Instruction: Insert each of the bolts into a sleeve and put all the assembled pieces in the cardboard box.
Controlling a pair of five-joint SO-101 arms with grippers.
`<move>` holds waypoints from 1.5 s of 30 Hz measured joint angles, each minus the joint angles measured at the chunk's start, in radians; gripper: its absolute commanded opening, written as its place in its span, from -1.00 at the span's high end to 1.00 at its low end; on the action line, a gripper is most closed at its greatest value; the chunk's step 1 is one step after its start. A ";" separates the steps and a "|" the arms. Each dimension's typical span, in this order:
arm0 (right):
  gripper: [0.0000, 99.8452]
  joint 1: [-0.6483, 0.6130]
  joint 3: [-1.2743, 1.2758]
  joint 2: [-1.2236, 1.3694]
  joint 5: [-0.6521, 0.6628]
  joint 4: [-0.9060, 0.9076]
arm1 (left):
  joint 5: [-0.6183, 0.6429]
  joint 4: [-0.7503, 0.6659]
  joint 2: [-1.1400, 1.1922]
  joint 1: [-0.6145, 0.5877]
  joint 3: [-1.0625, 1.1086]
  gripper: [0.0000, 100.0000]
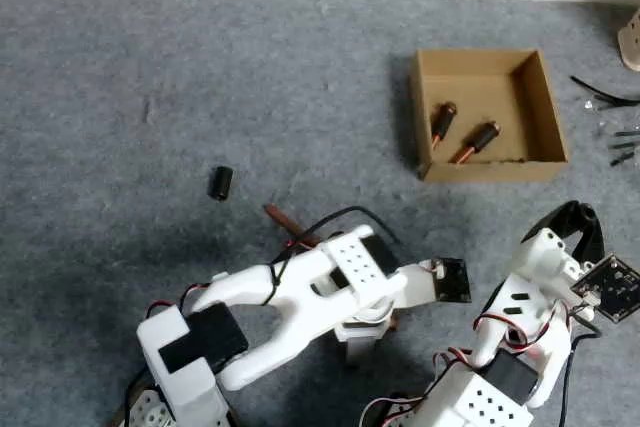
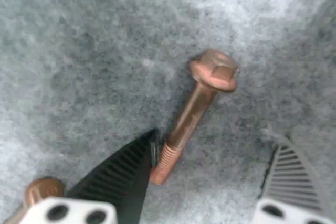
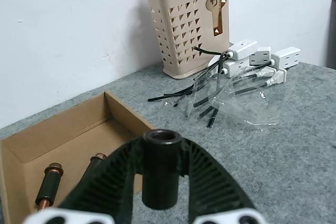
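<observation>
A loose sleeve (image 1: 220,183) lies on the carpet (image 1: 120,67), well to the left. Near centre, my left gripper (image 2: 218,148) is spread wide around a bolt (image 2: 199,114) that lies flat, its threaded end just beside one fingertip. Farther right, the cardboard box (image 1: 490,55) holds two assembled pieces (image 1: 442,122) side by side. Near the box, my right gripper (image 3: 161,149) is clamped on an upright sleeve (image 3: 160,182).

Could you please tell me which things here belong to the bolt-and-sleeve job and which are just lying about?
Job: bolt between the open fingers of the left gripper; second bolt nearby; sleeve held by the right gripper; loose sleeve; cardboard box with two assembled pieces.
Lying about: beige basket; power strips; bagged black ties.
</observation>
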 measured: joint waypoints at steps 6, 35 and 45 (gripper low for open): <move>0.99 0.000 0.000 0.000 -0.002 0.000 | 0.000 0.002 0.008 0.000 -0.003 0.88; 0.99 0.000 0.000 0.000 -0.002 0.015 | 0.114 -0.144 -0.813 -0.166 0.483 0.99; 0.99 -0.003 0.000 0.000 -0.002 0.015 | 0.285 -0.304 -1.188 -0.270 0.694 0.99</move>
